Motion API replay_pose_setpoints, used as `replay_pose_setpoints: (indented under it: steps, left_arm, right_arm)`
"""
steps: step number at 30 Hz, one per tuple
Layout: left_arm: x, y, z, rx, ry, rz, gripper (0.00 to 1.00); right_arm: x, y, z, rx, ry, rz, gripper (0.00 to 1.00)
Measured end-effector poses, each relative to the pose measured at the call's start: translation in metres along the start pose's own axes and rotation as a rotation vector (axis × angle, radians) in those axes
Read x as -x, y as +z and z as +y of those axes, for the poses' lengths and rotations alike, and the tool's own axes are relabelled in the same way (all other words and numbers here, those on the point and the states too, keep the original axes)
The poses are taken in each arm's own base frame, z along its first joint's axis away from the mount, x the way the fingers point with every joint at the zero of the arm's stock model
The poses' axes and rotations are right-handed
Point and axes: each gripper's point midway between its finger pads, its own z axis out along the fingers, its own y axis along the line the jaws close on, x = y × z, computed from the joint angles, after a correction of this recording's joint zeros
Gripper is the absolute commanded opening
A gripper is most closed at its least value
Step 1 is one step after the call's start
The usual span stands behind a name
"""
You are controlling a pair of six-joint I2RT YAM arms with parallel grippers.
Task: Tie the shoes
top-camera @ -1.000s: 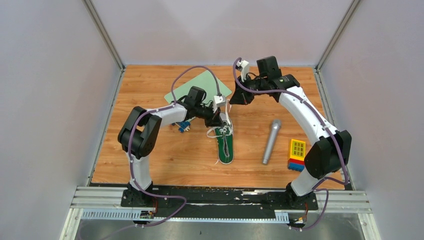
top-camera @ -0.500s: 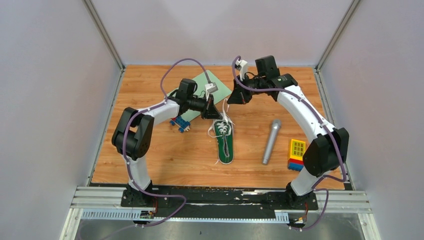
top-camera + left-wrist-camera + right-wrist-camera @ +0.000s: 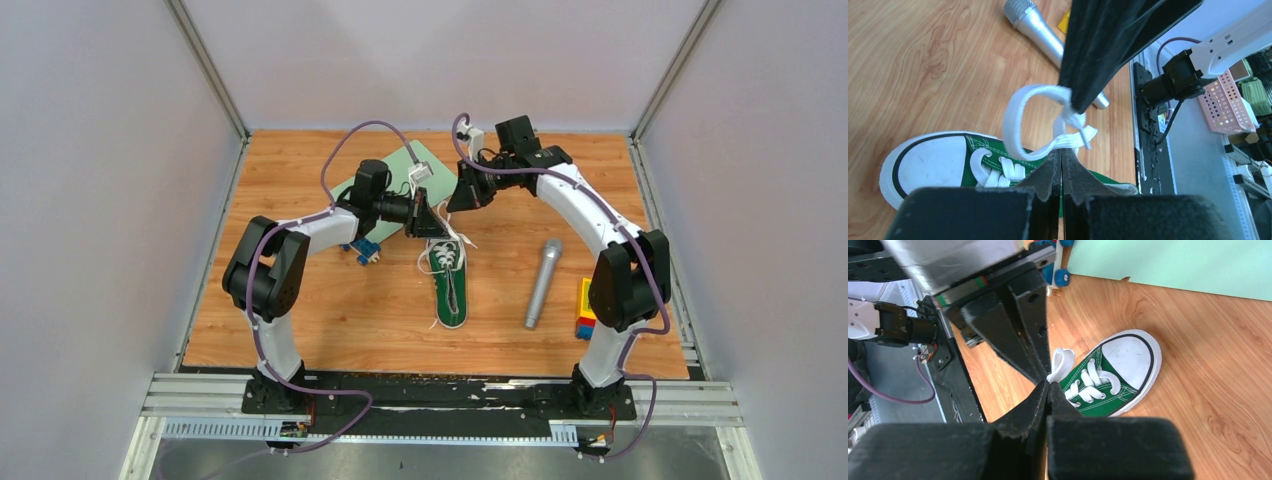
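The green sneaker [image 3: 450,288] lies in the middle of the table with its white toe cap away from the arms' bases. It also shows in the left wrist view [image 3: 943,167] and the right wrist view [image 3: 1115,372]. My left gripper [image 3: 433,224] hovers over the shoe's far end, shut on a white lace [image 3: 1070,141] just above the shoe. My right gripper [image 3: 456,200] is close beside it, tip to tip, shut on the lace [image 3: 1057,364]. In the left wrist view a white lace loop [image 3: 1015,120] hangs from the right gripper's dark fingers [image 3: 1098,55].
A grey microphone [image 3: 542,283] lies right of the shoe. A stack of yellow, red and blue blocks [image 3: 590,310] sits at the right. A pale green mat [image 3: 392,172] lies at the back. A small blue toy [image 3: 363,250] sits under the left arm.
My left gripper rose from the shoe's top with the lace. My right gripper moved left and down until it met the left gripper.
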Motion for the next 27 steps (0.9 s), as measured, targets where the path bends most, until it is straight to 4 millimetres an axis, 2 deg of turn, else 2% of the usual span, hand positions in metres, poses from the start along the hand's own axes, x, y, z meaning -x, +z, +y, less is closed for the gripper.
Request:
replay_pose_setpoints:
  steps: [5, 8, 9, 10, 12, 15, 19, 22, 27]
  left_arm:
    - [0.006, 0.003, 0.002, -0.006, -0.011, -0.028, 0.04]
    - [0.003, 0.006, 0.009, 0.002, -0.044, -0.040, 0.04]
    - [0.000, 0.007, 0.012, 0.005, -0.060, -0.043, 0.04]
    - [-0.002, 0.008, 0.014, 0.008, -0.074, -0.044, 0.04]
    - [-0.009, 0.010, 0.020, 0.013, -0.108, -0.042, 0.04]
    - [-0.017, 0.012, 0.026, 0.016, -0.146, -0.036, 0.04]
    - [-0.021, 0.014, 0.028, 0.012, -0.166, -0.036, 0.03]
    - [-0.020, 0.014, 0.027, 0.004, -0.166, -0.038, 0.03]
    - [-0.023, 0.016, 0.029, -0.008, -0.183, -0.038, 0.03]
  right_arm:
    - [-0.004, 0.009, -0.015, -0.036, 0.022, 0.013, 0.00]
    - [-0.008, 0.015, -0.025, -0.058, 0.041, 0.027, 0.06]
    - [-0.009, 0.017, -0.027, -0.061, 0.044, 0.030, 0.10]
    - [-0.009, 0.019, -0.029, -0.064, 0.046, 0.032, 0.18]
    - [-0.009, 0.022, -0.035, -0.080, 0.045, 0.036, 0.45]
    - [-0.010, 0.021, -0.046, -0.124, 0.033, 0.042, 0.60]
    - [-0.009, 0.014, -0.058, -0.152, 0.012, 0.034, 0.64]
    - [-0.013, 0.001, -0.070, -0.155, 0.012, 0.037, 0.61]
    - [-0.037, -0.018, -0.080, -0.114, -0.028, 0.099, 0.56]
